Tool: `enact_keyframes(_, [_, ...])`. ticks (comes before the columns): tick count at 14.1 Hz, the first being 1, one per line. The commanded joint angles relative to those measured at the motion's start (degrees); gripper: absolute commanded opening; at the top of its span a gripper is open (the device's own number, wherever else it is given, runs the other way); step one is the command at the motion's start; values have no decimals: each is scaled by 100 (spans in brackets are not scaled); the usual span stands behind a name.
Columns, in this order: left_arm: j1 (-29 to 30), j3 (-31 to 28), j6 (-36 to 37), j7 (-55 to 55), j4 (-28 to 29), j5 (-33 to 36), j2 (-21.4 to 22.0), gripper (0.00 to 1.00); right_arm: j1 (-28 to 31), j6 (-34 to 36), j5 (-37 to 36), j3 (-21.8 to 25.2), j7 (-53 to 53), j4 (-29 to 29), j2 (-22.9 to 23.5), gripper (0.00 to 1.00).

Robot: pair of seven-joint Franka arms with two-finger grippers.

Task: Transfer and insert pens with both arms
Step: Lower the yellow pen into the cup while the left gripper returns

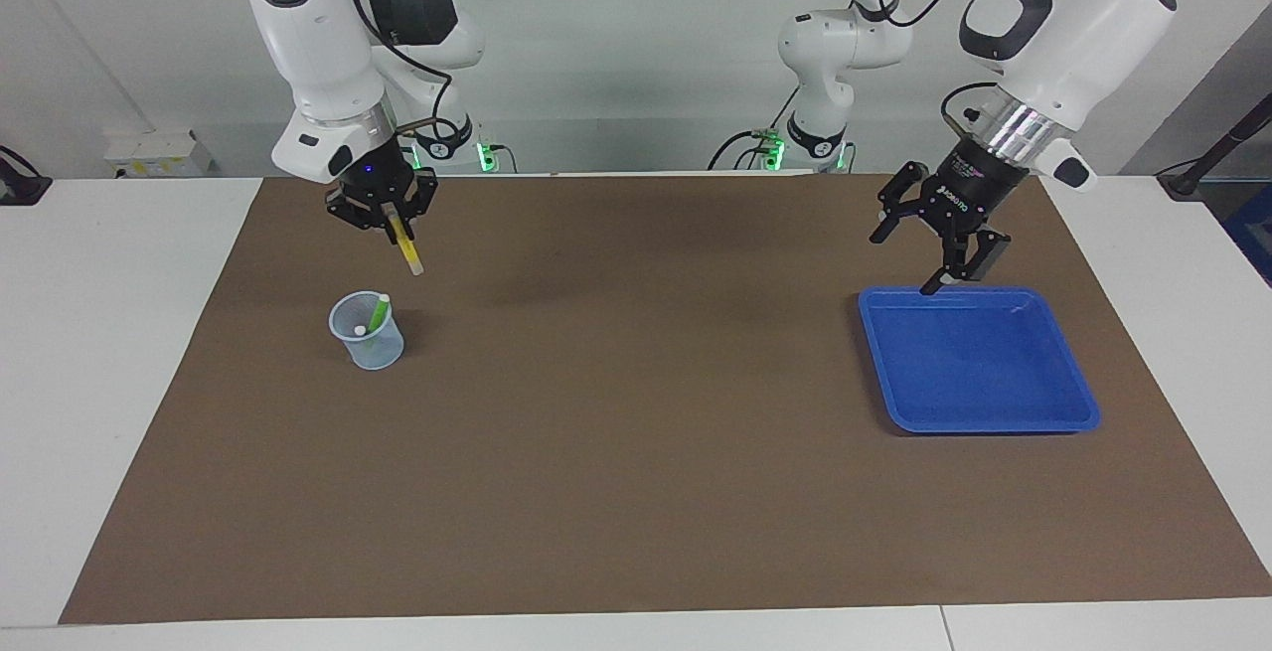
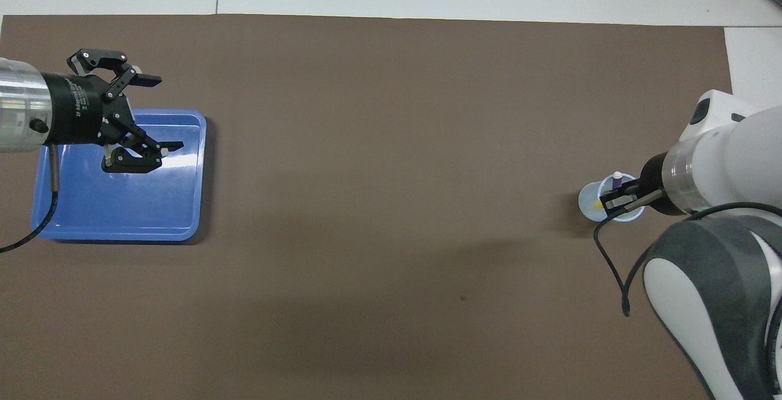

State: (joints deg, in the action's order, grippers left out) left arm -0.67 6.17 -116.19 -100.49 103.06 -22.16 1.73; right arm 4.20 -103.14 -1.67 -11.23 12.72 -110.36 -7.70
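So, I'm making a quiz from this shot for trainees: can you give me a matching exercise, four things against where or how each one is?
Things:
1. yellow pen
2. green pen
3. left gripper
4. blue tray

States:
A. standing in the clear cup
B. open, over the tray's edge nearest the robots
C. lying on the brown mat, nothing in it
D. held in the shut right gripper, above the cup

Pairs: 1-D, 2-A, 3-B, 4-C
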Motion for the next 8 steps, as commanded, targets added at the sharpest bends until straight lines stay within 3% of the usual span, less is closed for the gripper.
enact_keyframes(1, [40, 25, 122, 947, 91, 247, 126, 100, 265, -257, -307, -45, 431, -248, -170, 0])
enact_keyframes(3, [137, -54, 508, 1949, 109, 255, 187, 100, 475, -854, -413, -45, 765, -643, -276, 0])
enact_keyframes(8, [585, -72, 1054, 4332, 91, 386, 240, 100, 696, -1541, -422, -54, 978, -1102, -241, 0])
